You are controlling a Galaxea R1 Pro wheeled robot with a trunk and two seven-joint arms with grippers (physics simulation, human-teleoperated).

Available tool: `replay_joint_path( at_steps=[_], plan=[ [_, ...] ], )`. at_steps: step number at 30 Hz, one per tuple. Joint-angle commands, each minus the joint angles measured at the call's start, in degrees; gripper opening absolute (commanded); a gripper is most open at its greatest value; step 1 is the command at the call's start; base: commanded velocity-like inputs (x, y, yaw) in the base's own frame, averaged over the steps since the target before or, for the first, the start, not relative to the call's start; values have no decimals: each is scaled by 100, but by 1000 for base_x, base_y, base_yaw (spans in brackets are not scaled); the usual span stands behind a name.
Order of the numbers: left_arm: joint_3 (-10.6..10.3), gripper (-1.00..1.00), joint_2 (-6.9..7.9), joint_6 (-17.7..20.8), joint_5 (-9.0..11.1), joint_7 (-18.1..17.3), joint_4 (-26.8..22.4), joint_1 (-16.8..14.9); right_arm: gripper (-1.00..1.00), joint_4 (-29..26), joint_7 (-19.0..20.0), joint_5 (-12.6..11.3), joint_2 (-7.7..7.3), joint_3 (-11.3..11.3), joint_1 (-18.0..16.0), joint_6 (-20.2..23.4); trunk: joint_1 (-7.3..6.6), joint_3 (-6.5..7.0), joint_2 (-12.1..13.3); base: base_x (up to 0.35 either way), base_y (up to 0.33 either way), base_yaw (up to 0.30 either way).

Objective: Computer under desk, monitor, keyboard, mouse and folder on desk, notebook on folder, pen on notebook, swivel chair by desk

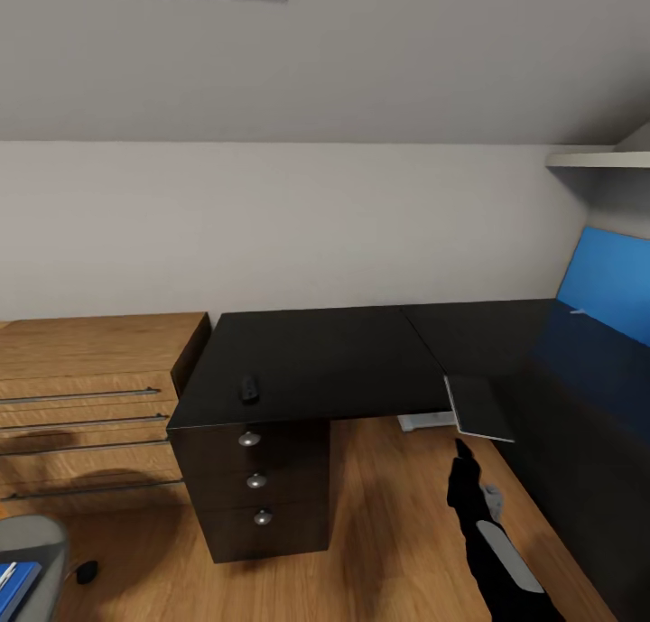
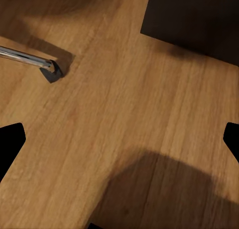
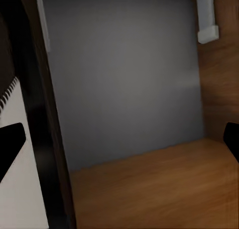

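Head view, right gripper (image 1: 462, 448): black, at the end of the right arm, low over the wooden floor (image 1: 397, 523) just below the front edge of the desk's right wing; nothing hangs from it.
Right wrist view, right gripper (image 3: 119, 139): its two black fingertips (image 3: 10, 139) stand wide apart at the picture's sides, released, with nothing between them; beyond them a grey panel rises from the floor, and a pale ridged edge lies close against one finger, too near to name.
Left wrist view, left gripper (image 2: 119, 139): spread open and empty, fingertips (image 2: 11, 139) at the sides, pointing down at bare wood.
Left wrist view, swivel chair (image 2: 35, 62): one chrome leg ending in a dark caster rests on the floor, near a corner of the black drawer unit.
Desk (image 1: 307, 360): glossy black L-shaped top against the white wall; three-drawer unit with silver knobs under its left end.
Mouse (image 1: 249, 388): small and black, near the front left corner of the desk.
Notebook (image 1: 478, 407): spiral-bound, on the right wing, jutting over the front edge by the inner corner.
Folder (image 1: 16, 584): blue, on the grey chair seat at the head view's lower left corner.
Wooden chest (image 1: 86, 396): touching the desk's left end.
Blue wall panel (image 1: 607, 283): behind the right wing.
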Motion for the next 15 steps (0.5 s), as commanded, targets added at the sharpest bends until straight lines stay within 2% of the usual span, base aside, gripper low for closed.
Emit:
replay_joint_path(
  at_steps=[1,6,15],
  plan=[
    [-45,100,2,-19,62,-27,7,-4,100,2,33,-127,-2,5,-3,-17,-1,-5,-2,0,0,0],
    [-45,100,1,-16,62,-27,7,-4,100,3,37,-296,-9,-12,-3,-19,-1,-5,-2,0,0,0],
    [-45,100,1,-17,62,-27,7,-4,100,-4,68,-358,-18,12,-3,-19,-1,-5,-2,0,0,0]
  ],
)
